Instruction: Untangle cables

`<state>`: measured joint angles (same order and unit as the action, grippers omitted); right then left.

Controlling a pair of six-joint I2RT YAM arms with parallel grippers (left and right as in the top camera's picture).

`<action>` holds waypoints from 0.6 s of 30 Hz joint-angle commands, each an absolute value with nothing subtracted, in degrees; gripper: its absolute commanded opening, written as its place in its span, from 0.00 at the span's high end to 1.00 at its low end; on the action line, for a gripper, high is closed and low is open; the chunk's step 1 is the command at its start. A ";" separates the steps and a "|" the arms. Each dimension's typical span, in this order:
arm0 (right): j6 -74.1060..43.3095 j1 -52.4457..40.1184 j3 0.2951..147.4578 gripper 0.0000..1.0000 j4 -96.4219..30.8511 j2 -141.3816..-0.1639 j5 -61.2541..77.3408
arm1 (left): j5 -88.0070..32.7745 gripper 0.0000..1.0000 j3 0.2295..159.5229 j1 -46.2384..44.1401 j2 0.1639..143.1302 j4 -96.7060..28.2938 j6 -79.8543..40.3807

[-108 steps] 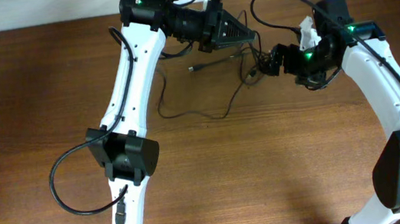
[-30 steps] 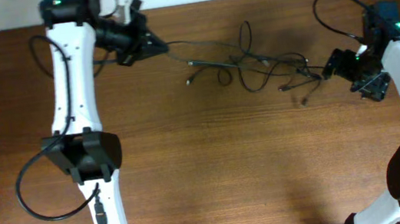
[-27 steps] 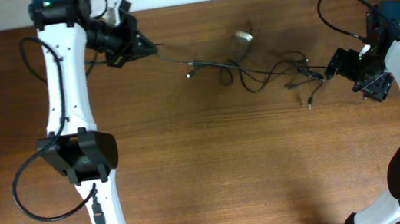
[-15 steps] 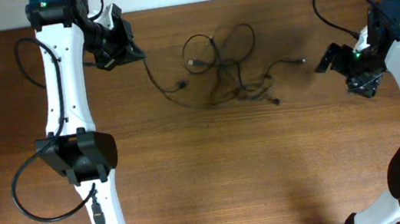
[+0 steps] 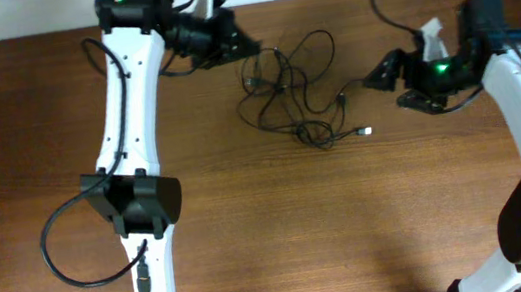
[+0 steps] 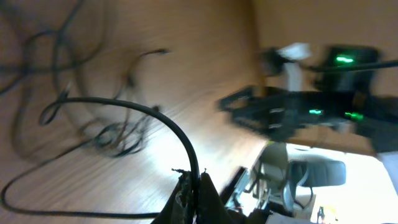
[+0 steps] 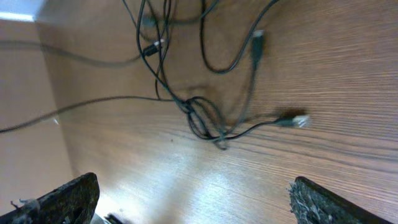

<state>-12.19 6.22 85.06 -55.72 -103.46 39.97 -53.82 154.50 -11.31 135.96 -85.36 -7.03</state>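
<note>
Dark wood table (image 5: 353, 235) carries the cables (image 5: 285, 90), a loose black tangle lying between the two arms. Only the left wrist view shows the left gripper (image 6: 194, 190) pinched tight on one cord, which arcs up from its tips. The right wrist view shows the right gripper (image 7: 199, 199) with fingers spread wide above the wood, holding nothing. It also shows four plug ends, among them a silvery plug (image 7: 300, 120). The cords in the knot are too tangled to count.
</note>
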 commanded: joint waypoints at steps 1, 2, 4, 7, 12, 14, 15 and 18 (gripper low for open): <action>-13.21 2.85 84.73 0.01 -55.72 -103.68 30.92 | -54.17 1.00 157.67 -9.89 131.83 -84.97 -7.31; -14.22 2.37 84.73 0.02 -55.70 -103.68 29.61 | -48.82 1.00 157.67 -9.41 131.72 -86.28 -10.09; -15.11 1.72 84.73 0.02 -55.46 -103.68 28.97 | -38.89 1.00 157.67 -8.47 131.74 -89.45 -12.67; -15.46 1.50 84.73 0.02 -55.05 -103.68 28.82 | -18.13 1.00 157.67 -7.42 131.74 -94.21 -16.78; -15.46 1.50 84.73 0.02 -55.05 -103.68 28.82 | -6.22 0.07 157.56 -7.46 131.74 -96.75 -19.73; -15.46 1.50 84.73 0.02 -55.05 -103.68 28.80 | -8.08 0.01 157.56 -7.51 131.76 -96.73 -19.70; -15.46 1.50 84.73 0.02 -55.05 -103.68 28.80 | -8.64 0.01 157.56 -7.55 131.76 -96.73 -19.70; -15.46 1.50 84.73 0.02 -55.05 -103.68 28.40 | -9.41 0.01 157.56 -8.40 131.76 -96.73 -18.90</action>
<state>-15.07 1.72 85.06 -55.22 -103.46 29.56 -11.00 156.77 -7.46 133.27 -96.64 -18.72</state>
